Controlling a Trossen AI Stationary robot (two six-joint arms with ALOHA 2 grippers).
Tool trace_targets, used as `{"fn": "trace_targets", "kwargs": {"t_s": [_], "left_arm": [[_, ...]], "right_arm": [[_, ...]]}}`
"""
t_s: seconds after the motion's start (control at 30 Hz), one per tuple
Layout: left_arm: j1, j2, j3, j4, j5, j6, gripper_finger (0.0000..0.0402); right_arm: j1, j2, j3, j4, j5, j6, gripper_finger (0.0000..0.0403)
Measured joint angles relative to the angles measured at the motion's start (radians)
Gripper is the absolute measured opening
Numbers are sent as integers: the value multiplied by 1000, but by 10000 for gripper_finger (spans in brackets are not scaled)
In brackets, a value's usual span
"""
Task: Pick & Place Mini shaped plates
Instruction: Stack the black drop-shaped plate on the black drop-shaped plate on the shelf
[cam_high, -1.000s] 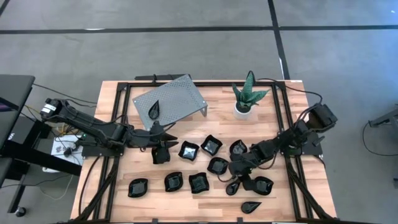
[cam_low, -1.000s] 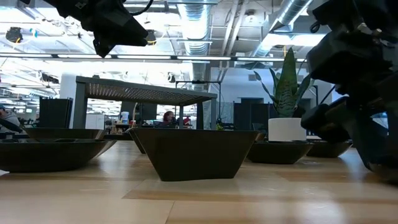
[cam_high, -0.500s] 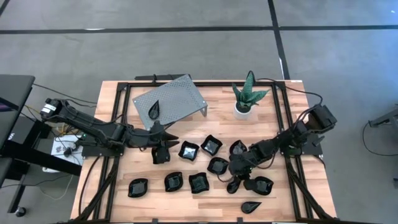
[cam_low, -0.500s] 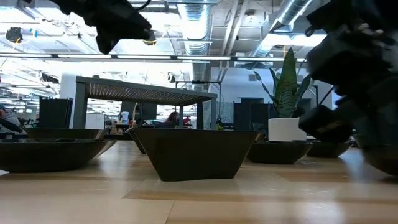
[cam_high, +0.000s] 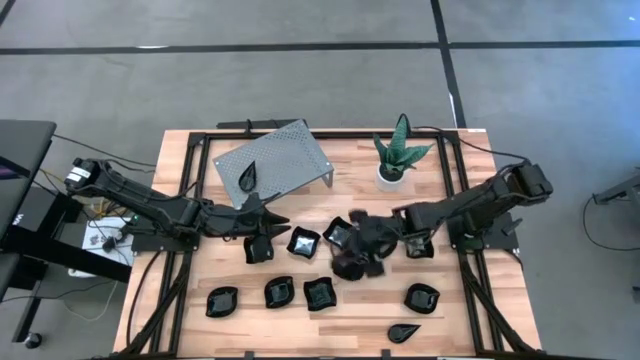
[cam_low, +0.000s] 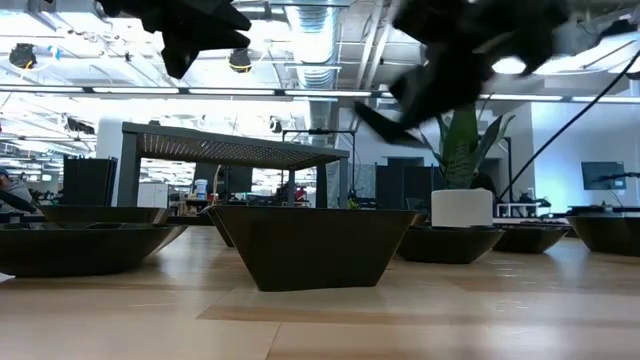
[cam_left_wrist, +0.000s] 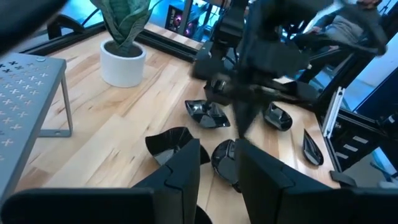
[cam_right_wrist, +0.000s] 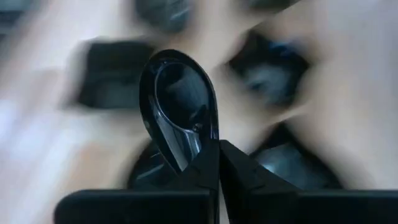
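Observation:
Several mini shaped plates, small glossy black dishes, lie on the wooden table (cam_high: 200, 200), such as one (cam_high: 303, 240) near the middle and one (cam_high: 422, 297) at the front right. My right gripper (cam_high: 368, 240) hangs over the table's middle, shut on a teardrop plate (cam_right_wrist: 180, 99); the low view shows it in the air (cam_low: 378, 124). My left gripper (cam_high: 268, 222) waits open above the table's left half with nothing between its fingers (cam_left_wrist: 186, 168). Another teardrop plate (cam_high: 248, 177) lies on the grey perforated stand (cam_high: 285, 155). My right gripper pinches the teardrop plate by its narrow pointed end (cam_right_wrist: 191, 149), at the free ends of its two fingers (cam_right_wrist: 233, 168). The plate sticks out ahead of the fingers along their line, its hollow toward the wrist camera. It is lifted clear of the table.
A green spiky plant in a white pot (cam_high: 395, 160) stands at the back, just right of the middle. More black plates lie in a row along the near edge (cam_high: 280, 292) and beside the right arm (cam_high: 418, 245). Black frame rails (cam_high: 185, 180) run along the table's sides.
My right gripper has risen from the table's front right and swung toward its middle, turning as it went. It carries the teardrop plate that lay there, now lifted clear. The other plates have stayed in place.

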Motion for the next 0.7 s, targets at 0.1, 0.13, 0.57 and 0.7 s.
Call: {"fn": "trace_targets", "kwargs": {"t_s": [0.1,0.13,0.57,0.7], "left_arm": [[1,6,0,-1,0,0,102],[1,8,0,2,0,0,102],[1,170,0,78,-2,99,102],[6,194,1,104,-36,202,102]], "right_arm": [[-25,36,89,19,162,-115,2],[-36,51,118,16,202,-137,3],[-157,328,416,-75,146,-107,4],[-163,386,478,-169,147,-67,1]]}}
